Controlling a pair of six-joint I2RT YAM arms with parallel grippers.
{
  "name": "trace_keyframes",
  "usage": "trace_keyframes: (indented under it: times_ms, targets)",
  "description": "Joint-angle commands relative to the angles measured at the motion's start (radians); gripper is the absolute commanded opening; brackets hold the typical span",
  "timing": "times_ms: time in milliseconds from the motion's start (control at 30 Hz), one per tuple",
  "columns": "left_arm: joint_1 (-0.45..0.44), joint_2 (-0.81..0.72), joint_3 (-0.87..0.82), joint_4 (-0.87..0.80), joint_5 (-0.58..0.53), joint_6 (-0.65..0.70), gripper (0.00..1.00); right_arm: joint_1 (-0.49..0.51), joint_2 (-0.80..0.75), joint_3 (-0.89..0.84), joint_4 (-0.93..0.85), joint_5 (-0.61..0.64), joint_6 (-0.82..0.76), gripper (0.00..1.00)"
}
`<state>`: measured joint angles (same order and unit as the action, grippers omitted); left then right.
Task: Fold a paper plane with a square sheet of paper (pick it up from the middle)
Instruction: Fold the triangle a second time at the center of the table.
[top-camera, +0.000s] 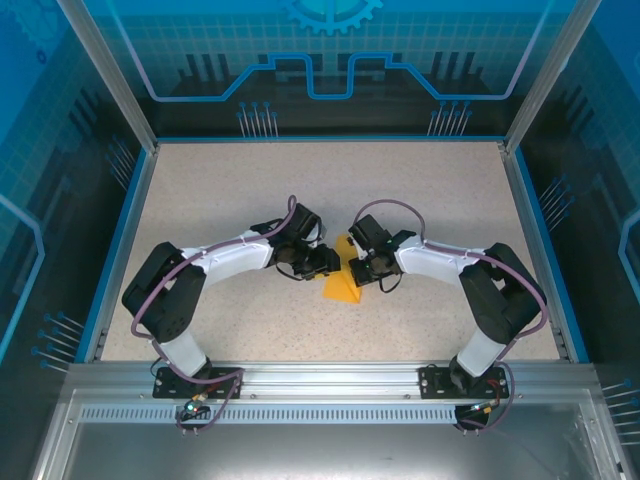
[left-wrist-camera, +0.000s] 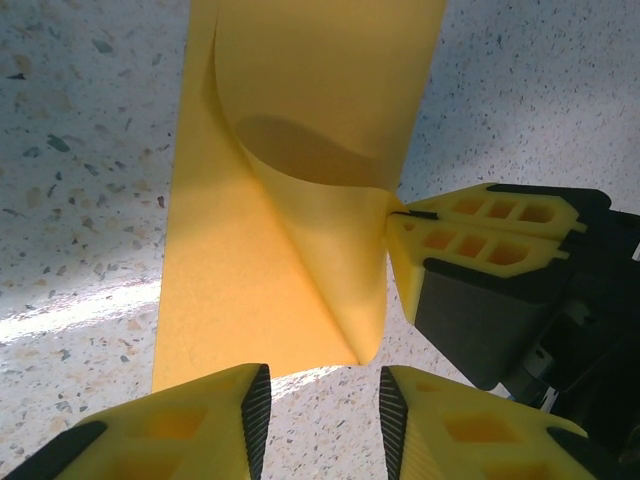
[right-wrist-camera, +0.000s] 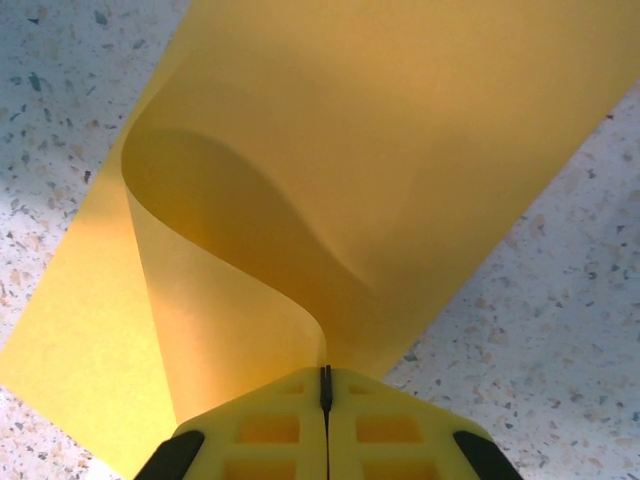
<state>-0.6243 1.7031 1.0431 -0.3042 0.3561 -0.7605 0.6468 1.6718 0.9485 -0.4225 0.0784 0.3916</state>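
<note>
While the right gripper (right-wrist-camera: 325, 385) clamps the curled sheet (right-wrist-camera: 420, 150), the left gripper (left-wrist-camera: 323, 400), jaws apart, sits at bottom frame, just below its lower edge.

No words, numbers, labels or brand marks could be read in any view. The only sign was a pale blue gear emblem (top-camera: 331, 12) at the top centre of the back panel (top-camera: 450, 50), and it carried no lettering.
</note>
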Motion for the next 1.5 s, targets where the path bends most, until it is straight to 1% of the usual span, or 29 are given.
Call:
trace_keyframes:
  times_ms: [0, 300, 400, 433, 633, 733, 1033, 1467]
  targets:
    - [-0.009, 0.015, 0.023, -0.003, 0.018, -0.002, 0.37, -0.003, -0.012, 0.013, -0.045, 0.034, 0.016, 0.06]
    - [-0.012, 0.025, 0.027, 0.003, 0.018, -0.01, 0.35, 0.002, 0.0, 0.023, -0.032, 0.034, 0.013, 0.06]
    - [-0.012, 0.036, 0.033, 0.01, 0.024, -0.027, 0.31, 0.002, 0.008, 0.023, -0.022, 0.027, 0.014, 0.06]
    - [-0.012, 0.042, 0.037, 0.012, 0.027, -0.035, 0.28, 0.002, 0.011, 0.023, -0.018, 0.023, 0.012, 0.06]
    - [-0.011, 0.072, 0.037, 0.067, 0.059, -0.088, 0.17, 0.002, 0.026, 0.021, -0.007, 0.017, 0.013, 0.06]
    - [-0.01, 0.082, 0.037, 0.082, 0.065, -0.1, 0.13, 0.002, 0.03, 0.024, -0.007, 0.016, 0.013, 0.06]
    - [-0.011, 0.091, 0.031, 0.108, 0.066, -0.122, 0.11, 0.001, 0.027, 0.024, 0.012, -0.007, 0.006, 0.06]
    - [-0.011, 0.092, 0.021, 0.128, 0.07, -0.135, 0.11, -0.003, 0.061, 0.031, 0.004, -0.006, 0.004, 0.06]
